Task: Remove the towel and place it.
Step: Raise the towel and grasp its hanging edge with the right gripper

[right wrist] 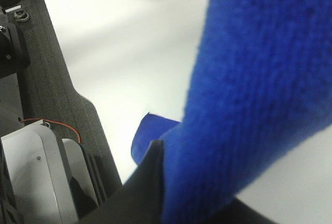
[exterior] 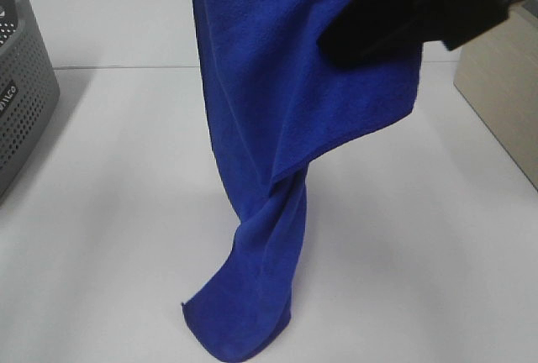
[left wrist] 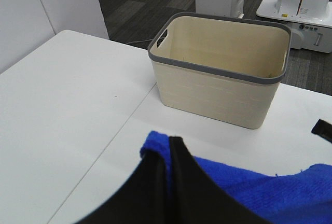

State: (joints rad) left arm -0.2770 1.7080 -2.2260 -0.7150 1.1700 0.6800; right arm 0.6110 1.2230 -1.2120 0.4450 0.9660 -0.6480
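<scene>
- White table [exterior: 437,237]: work surface across the frame.
- Towel [exterior: 261,86]: hangs from top centre, held aloft for carrying; its lower end rests bunched on the table at bottom centre.
- Beige basket [left wrist: 218,94]: right edge, open-topped; a likely destination.
- Grey perforated basket [exterior: 21,102]: left edge.
- Right gripper [exterior: 336,44]: upper right, jaws pinching the towel.
- Left gripper [left wrist: 167,149]: upper centre, jaws clamped on the towel's edge, apparently sharing the load.

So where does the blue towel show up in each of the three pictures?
Exterior high: the towel hangs from top centre, its lower end on the white table.
Left wrist: the towel is nearest the camera, the beige basket beyond it.
Right wrist: close up, covering much of the table.
Shared landmark: the white table, in all three.
</scene>
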